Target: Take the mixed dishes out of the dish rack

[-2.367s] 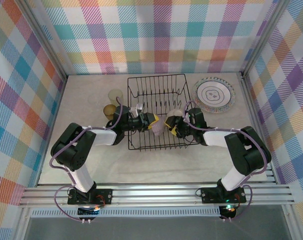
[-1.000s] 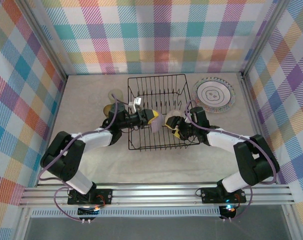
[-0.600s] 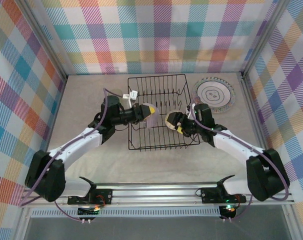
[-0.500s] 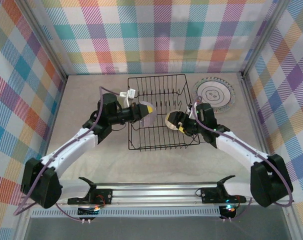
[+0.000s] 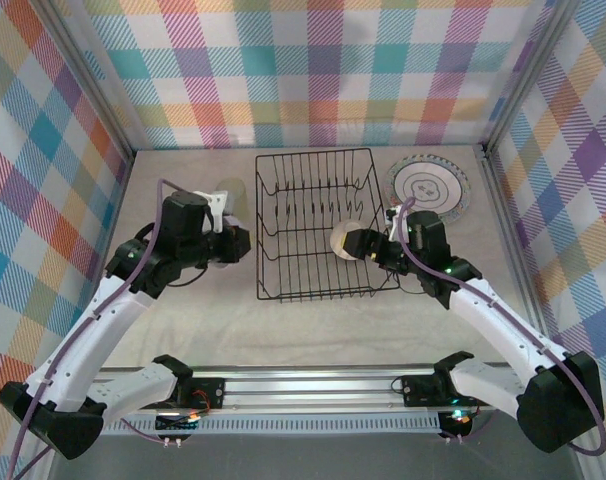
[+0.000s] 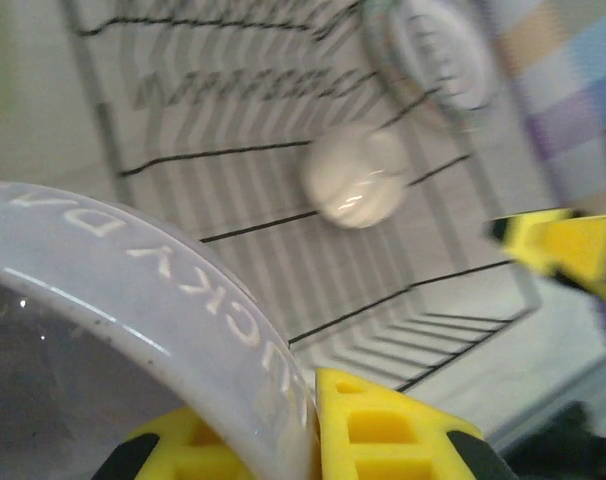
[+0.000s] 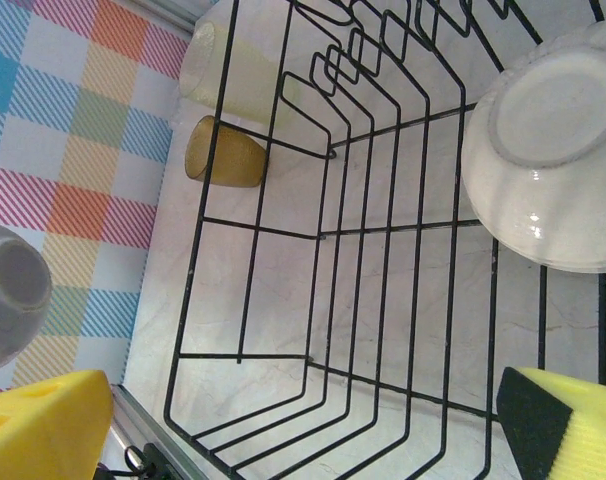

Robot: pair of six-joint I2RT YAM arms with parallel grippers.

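- Black wire rectangular dish rack [image 5: 328, 165] stands mid-table. A cream round bowl [image 5: 342, 240] lies inside it, toward the rack's right side.
- The right wrist view shows the bowl's base ring turned to the camera and its body resting on the rack wires. From above it reads as a plain cream disc.
- Right gripper [image 5: 367, 244] is at the rack's right side, just beside the bowl. Its fingers are spread wide with nothing between them. In its own wrist view, only rack wire and table lie between the two yellow tips.
- Left gripper [image 5: 236, 243] is outside the rack's left side, fingers clamped on a pale purple cup with raised lettering on its rim [image 6: 133, 290].
- The left wrist view shows that grip close up. From above the cup is hard to make out.
- Small amber cup [image 7: 226, 153] and pale yellow-green cup [image 7: 233, 75] stand on the table just outside the rack's left side, near each other.
- The left arm covers the amber one from above.
- Large round plate with dark ringed face [image 5: 429, 187] lies flat, face up, off the rack's far right corner. It is blurred in the left wrist view.
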